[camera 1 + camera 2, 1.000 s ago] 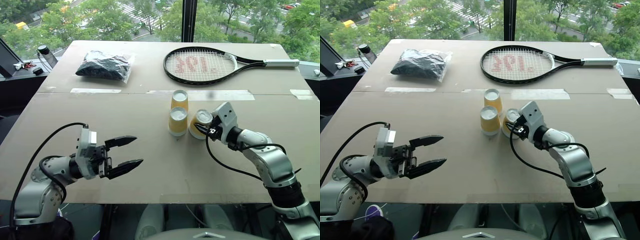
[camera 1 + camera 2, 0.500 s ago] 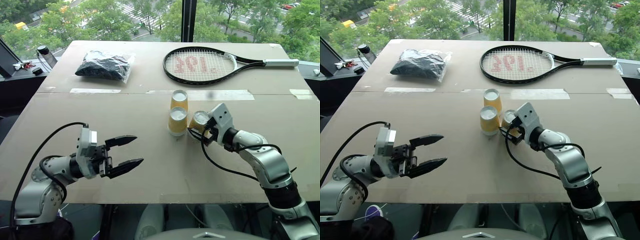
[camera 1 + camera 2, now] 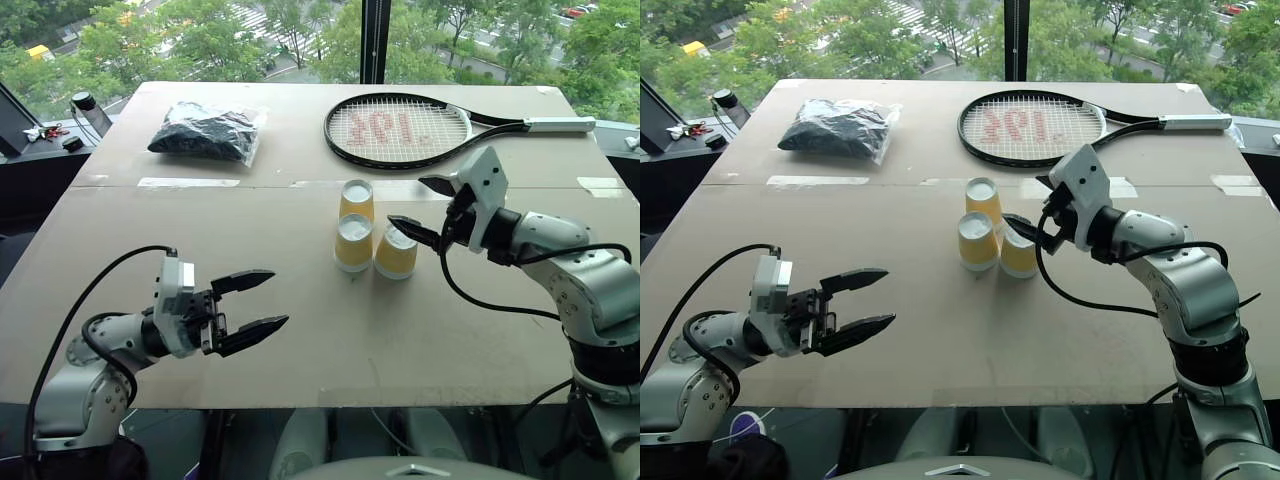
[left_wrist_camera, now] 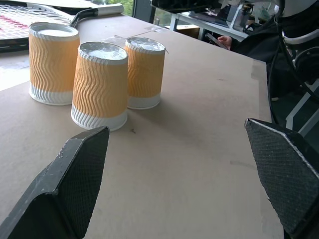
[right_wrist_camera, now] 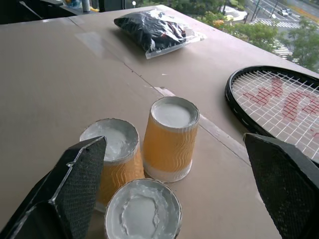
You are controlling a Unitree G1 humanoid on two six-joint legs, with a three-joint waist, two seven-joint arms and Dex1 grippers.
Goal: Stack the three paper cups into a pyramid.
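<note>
From the head camera, all three cups (image 3: 371, 230) stand upside down in a tight cluster mid-table, one behind and two in front, near the racket (image 3: 400, 130). The right gripper (image 3: 428, 210) hangs just above and beside the front right cup, fingers spread, holding nothing. The left gripper (image 3: 262, 302) waits well apart, nearer the table's front edge, fingers also spread and empty. A black bag (image 3: 207, 130) lies far off to the left.

Looking along the left wrist, the cups (image 4: 99, 84) are crowded, the two front ones seemingly touching. No pyramid yet.

From the right wrist, the white bases face up, and the rear cup (image 5: 170, 137) sits close behind the front pair.

The risk I'd guess at: with cups this tightly packed, a finger coming down around the rear one could nudge a neighbour and topple it. If the front pair sits unevenly, a cup set on top could tip off.
</note>
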